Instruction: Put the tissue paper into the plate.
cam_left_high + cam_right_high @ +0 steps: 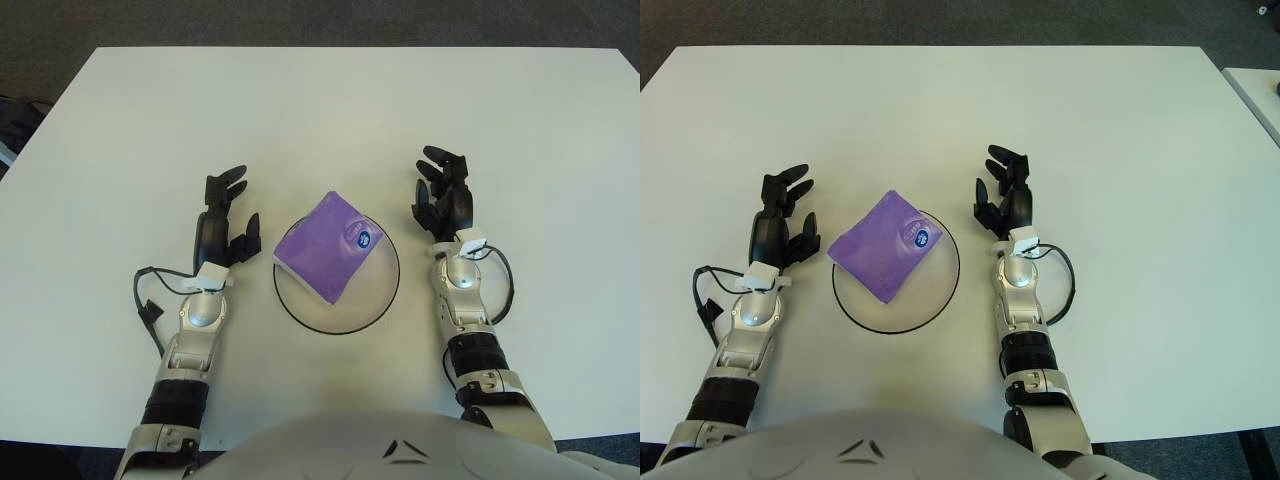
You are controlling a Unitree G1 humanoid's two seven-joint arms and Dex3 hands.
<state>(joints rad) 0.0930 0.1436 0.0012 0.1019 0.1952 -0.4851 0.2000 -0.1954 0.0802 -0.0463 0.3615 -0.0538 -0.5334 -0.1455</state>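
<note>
White plate (pixel 375 305) is sitting nearest the robot on the white table (pixel 330 110). Purple tissue paper pack (pixel 328 245) is lying in it — its 12 o'clock corner overhanging the rim. Left hand (pixel 222 220) is showing at 9 o'clock of the plate, fingers spread, gripping nothing. Right hand (pixel 443 197) at 2 o'clock — fingers likewise apart, empty.

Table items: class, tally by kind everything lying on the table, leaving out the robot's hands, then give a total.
Tissue pack: 1, purple, lying on the plate.
Plate: 1, white with a dark rim.
Total: 2.
</note>
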